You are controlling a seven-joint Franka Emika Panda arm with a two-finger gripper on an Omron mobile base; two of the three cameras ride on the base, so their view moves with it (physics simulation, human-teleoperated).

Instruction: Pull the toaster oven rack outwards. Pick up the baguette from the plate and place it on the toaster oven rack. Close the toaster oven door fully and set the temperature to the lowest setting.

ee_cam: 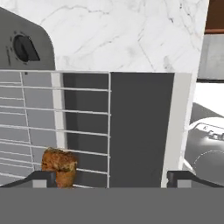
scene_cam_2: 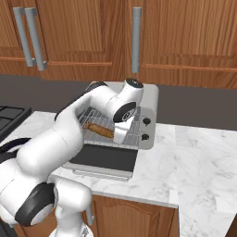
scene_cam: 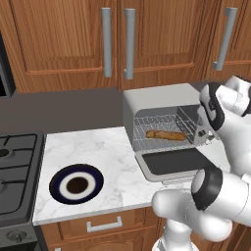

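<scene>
**Q:** Report layout, left to right.

**A:** I see the plate [scene_cam: 76, 185] bare on the counter [scene_cam: 112, 152]. Right of it stands the toaster oven [scene_cam: 157, 100]; the toaster oven door [scene_cam: 174, 162] is folded down flat, and the baguette [scene_cam: 165, 135] lies on the toaster oven rack [scene_cam: 159, 128].

**Q:** Tool state?

**A:** I read the gripper [ee_cam: 111, 178] spread to full width over the door and rack edge, gripping nothing. One fingertip [ee_cam: 41, 178] sits just beside the baguette's end; I cannot confirm contact.

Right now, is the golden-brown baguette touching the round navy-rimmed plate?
Apart. The left base view shows the golden-brown baguette lying on the silver wire rack inside the oven, while the round navy-rimmed plate sits bare on the counter.
</scene>
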